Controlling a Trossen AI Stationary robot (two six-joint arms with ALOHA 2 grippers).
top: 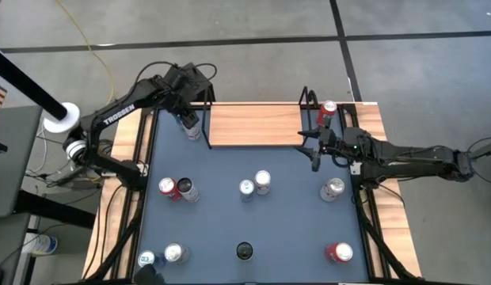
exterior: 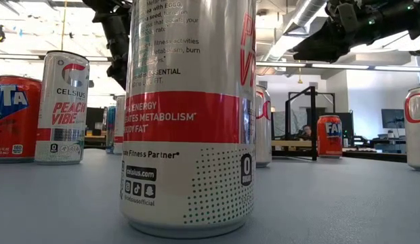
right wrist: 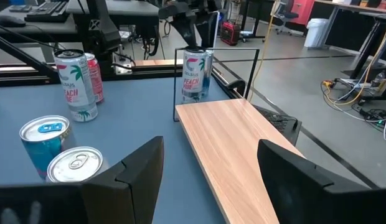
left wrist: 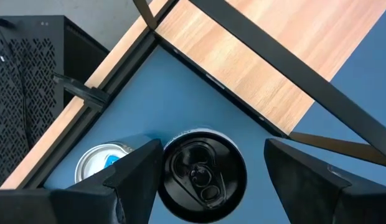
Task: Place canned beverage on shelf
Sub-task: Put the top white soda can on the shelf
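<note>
Though cropped, "CELSIUS" can (exterior: 190, 115) label.

Cans (top: 262, 181) on blue table (top: 285, 229)

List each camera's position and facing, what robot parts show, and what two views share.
High: overhead, straight down on the table; both arms show, left gripper and right gripper at the ends of the shelf.
Low: table height, looking level past a close Celsius can; arms enter above.
Left wrist: down on a black-topped can between its open fingers.
Right wrist: along the shelf, own fingers open.
Shared: both wrist views show the shelf.
</note>
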